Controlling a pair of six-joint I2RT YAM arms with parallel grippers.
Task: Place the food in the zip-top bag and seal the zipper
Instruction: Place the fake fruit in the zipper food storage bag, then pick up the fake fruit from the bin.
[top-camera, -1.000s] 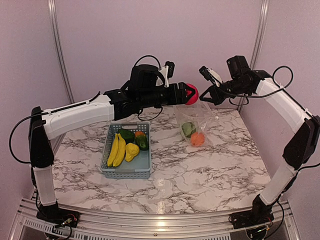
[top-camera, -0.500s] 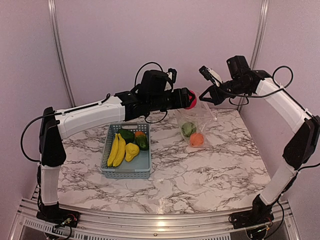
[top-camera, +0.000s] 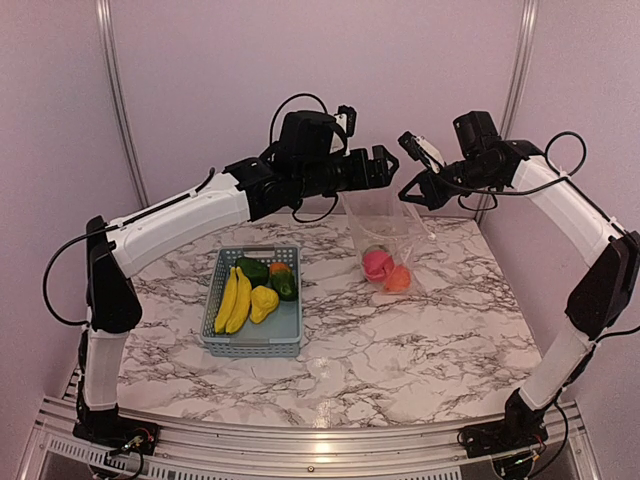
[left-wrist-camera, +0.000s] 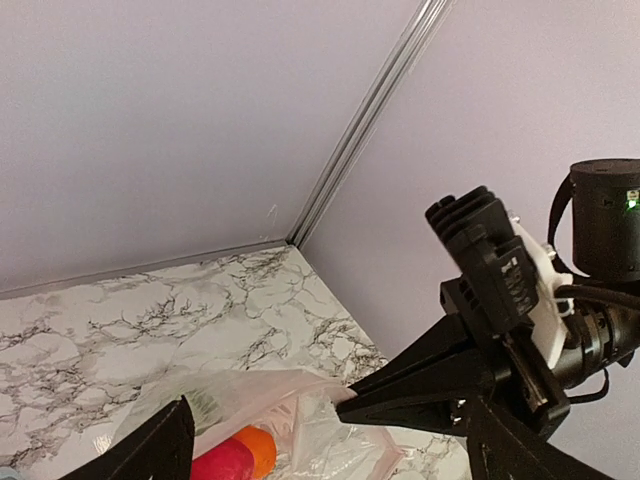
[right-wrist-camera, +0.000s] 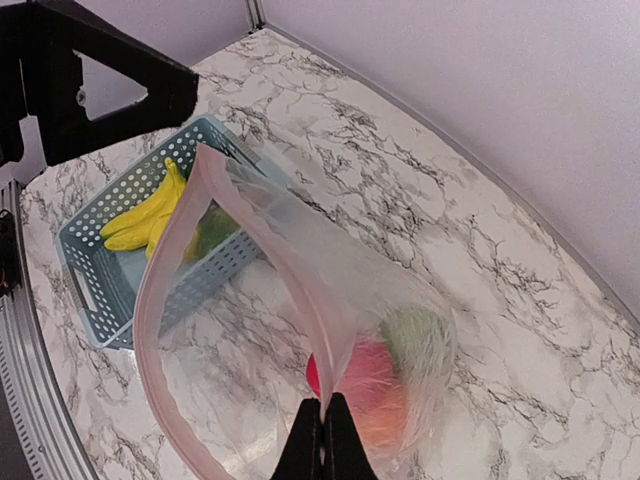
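Note:
The clear zip-top bag hangs open from my right gripper, which is shut on its rim. In the right wrist view the fingers pinch the pinkish zipper strip and the mouth gapes. A red apple, a green melon and an orange lie in the bag's bottom. My left gripper is open and empty, just above the mouth. In its wrist view the apple and orange show below.
A grey-blue basket stands left of the bag with yellow bananas, another yellow piece and dark green peppers. The two grippers are close together over the back right of the marble table. Walls stand close behind.
My left gripper opened over the bag mouth and let go of the red apple, which now lies in the bag. The right gripper held still.

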